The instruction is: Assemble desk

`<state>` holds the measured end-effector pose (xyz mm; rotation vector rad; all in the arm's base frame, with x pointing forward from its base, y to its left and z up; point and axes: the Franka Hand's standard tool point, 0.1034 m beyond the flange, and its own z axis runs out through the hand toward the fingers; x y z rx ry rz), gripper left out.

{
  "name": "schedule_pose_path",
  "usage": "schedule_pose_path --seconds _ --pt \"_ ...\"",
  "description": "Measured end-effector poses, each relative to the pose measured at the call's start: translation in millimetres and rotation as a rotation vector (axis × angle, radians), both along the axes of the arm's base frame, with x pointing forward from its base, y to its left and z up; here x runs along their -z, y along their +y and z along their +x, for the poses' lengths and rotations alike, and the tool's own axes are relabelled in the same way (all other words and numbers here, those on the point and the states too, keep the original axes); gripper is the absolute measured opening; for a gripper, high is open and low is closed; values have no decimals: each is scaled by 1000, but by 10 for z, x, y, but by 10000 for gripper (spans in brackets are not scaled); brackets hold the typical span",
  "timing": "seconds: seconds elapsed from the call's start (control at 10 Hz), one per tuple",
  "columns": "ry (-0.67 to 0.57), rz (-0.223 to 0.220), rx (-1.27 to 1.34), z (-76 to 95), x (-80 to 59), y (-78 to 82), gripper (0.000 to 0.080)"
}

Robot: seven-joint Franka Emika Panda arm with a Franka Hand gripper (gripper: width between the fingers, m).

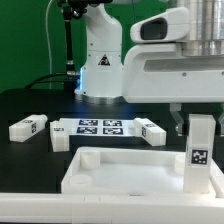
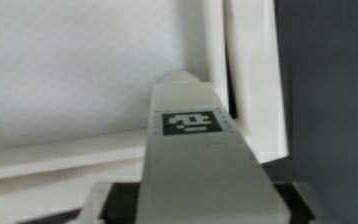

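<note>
Closest in, the top (image 1: 78, 172) lies rim-up on the tabletop (image 1: 25, 175). At its 3 o'clock end the jaws are closed on a leg (image 1: 200, 150), gripping its upper part and holding it upright over that corner. Whether its foot already touches the top I cannot tell. In the wrist view the leg (image 2: 197, 165) runs out from between the pads toward the corner rim (image 2: 247, 60), with its tag (image 2: 194, 122) facing the camera.

The likeliest trouble is a small offset. If the leg comes down on the rim instead of inside the corner, the push would probably slide or tip the top, which seems to lie loose. A slight tilt could jam the leg as it is pressed home. Smooth plastic held high up may also twist in the jaws under side load. Letting go before it is seated would let it topple.

Farther back, three loose legs (image 1: 30, 127) (image 1: 60, 136) (image 1: 152, 130) lie flat beside the marker board (image 1: 98, 126), from 10 to 1 o'clock of the top. The 1 o'clock one is near the jaws, so a wide sweep could knock it.
</note>
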<state>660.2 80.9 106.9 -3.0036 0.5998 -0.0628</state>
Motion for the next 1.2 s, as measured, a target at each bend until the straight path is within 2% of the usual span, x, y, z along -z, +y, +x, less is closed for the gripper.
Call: schedule_pose_path --seconds 0.4,0.5,0.6,0.7,0.8,0.9,1.0,1.2 --pt "18 -18 207 -10 -2 -127 295" --pt "19 -16 206 -13 7 -120 438" --pt "19 -16 205 -13 8 -119 438" --pt "19 -16 205 -14 9 -119 566" --pt "19 -16 205 -14 10 -118 633" --pt "19 -16 202 -17 5 -115 633" --pt "21 -15 184 -76 -33 -99 644" --pt "33 -12 96 -354 -179 -50 649"
